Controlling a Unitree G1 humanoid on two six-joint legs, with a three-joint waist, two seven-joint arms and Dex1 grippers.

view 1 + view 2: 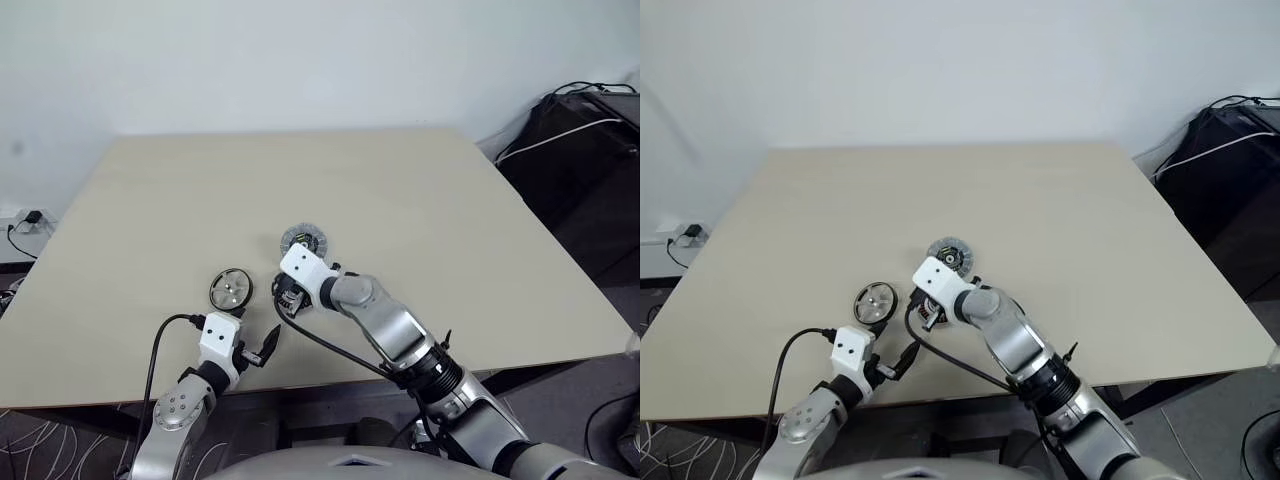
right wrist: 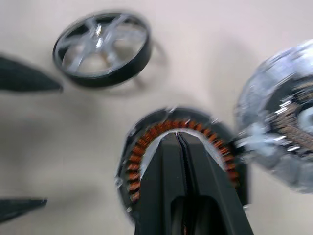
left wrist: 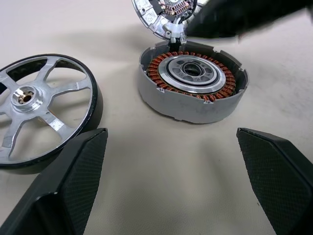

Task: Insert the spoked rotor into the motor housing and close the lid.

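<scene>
On a beige table: spoked rotor lying flat, just beside the motor housing (copper windings exposed). Lid tilted up at the housing's far edge. Right gripper pinched closed, empty, tips over the housing's centre. Left gripper spread wide, empty, facing both parts.

No readable text, labels, brands or numbers anywhere. Checked spoked rotor, motor housing beside it, lid just behind housing: bare metal, no markings legible.
</scene>
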